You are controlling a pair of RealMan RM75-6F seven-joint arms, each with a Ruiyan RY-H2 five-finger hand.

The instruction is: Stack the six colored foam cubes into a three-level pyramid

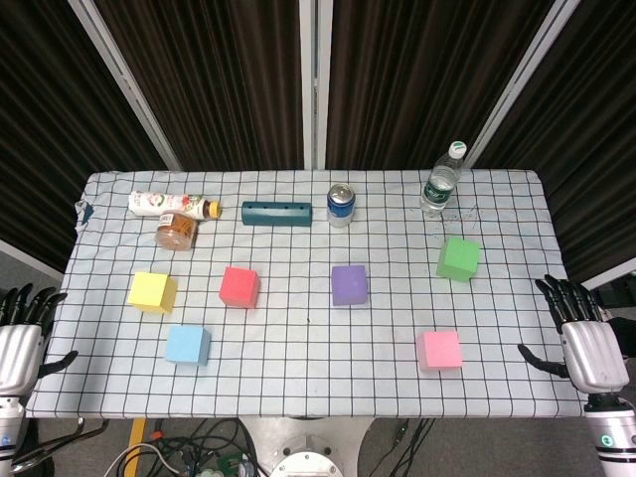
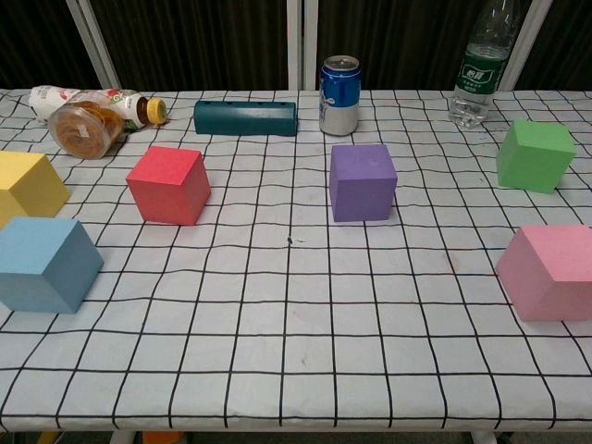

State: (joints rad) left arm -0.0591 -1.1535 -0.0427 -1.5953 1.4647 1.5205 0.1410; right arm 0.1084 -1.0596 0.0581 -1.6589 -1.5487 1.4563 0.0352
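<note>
Six foam cubes lie apart on the checked tablecloth (image 1: 318, 348). A yellow cube (image 1: 152, 292) (image 2: 26, 188) and a blue cube (image 1: 187, 345) (image 2: 44, 264) are at the left. A red cube (image 1: 239, 286) (image 2: 169, 184) and a purple cube (image 1: 349, 284) (image 2: 362, 181) sit in the middle. A green cube (image 1: 458, 258) (image 2: 535, 155) and a pink cube (image 1: 438, 350) (image 2: 548, 271) are at the right. My left hand (image 1: 20, 333) hangs open off the table's left edge. My right hand (image 1: 581, 338) is open off the right edge. Neither touches a cube.
Along the back stand a blue can (image 1: 341, 205) (image 2: 339, 94) and a water bottle (image 1: 443, 180) (image 2: 480, 69). A dark teal block (image 1: 276, 214) (image 2: 245, 117), a lying white bottle (image 1: 173, 204) and a tipped jar (image 1: 175, 231) (image 2: 85, 128) are at the back left.
</note>
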